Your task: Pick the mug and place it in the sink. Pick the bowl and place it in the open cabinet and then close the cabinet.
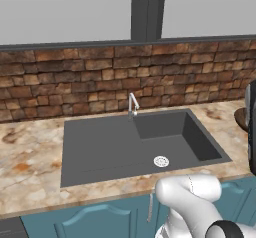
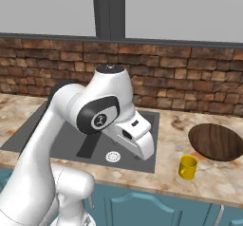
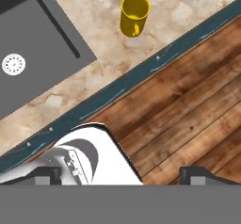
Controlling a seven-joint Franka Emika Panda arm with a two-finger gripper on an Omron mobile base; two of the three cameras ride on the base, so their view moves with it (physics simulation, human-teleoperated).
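The small yellow mug (image 2: 188,166) (image 3: 134,13) stands upright on the marble counter, right of the sink (image 1: 105,147) (image 2: 71,139) and near the counter's front edge. The dark wooden bowl (image 2: 216,142) (image 1: 243,118) lies behind and to the right of the mug. My gripper (image 3: 123,176) is open and holds nothing. It hangs out over the wooden floor in front of the counter, well short of the mug. The sink basin holds nothing except its silver drain (image 1: 161,161) (image 3: 13,64). The cabinet is out of view.
A chrome faucet (image 1: 132,104) rises at the sink's back rim, before a brick backsplash (image 1: 75,82). Teal base cabinets (image 1: 100,222) run under the counter. A dark upright shape (image 1: 251,132) cuts the right edge of the left base view. My arm's wrist shows in front of the sink.
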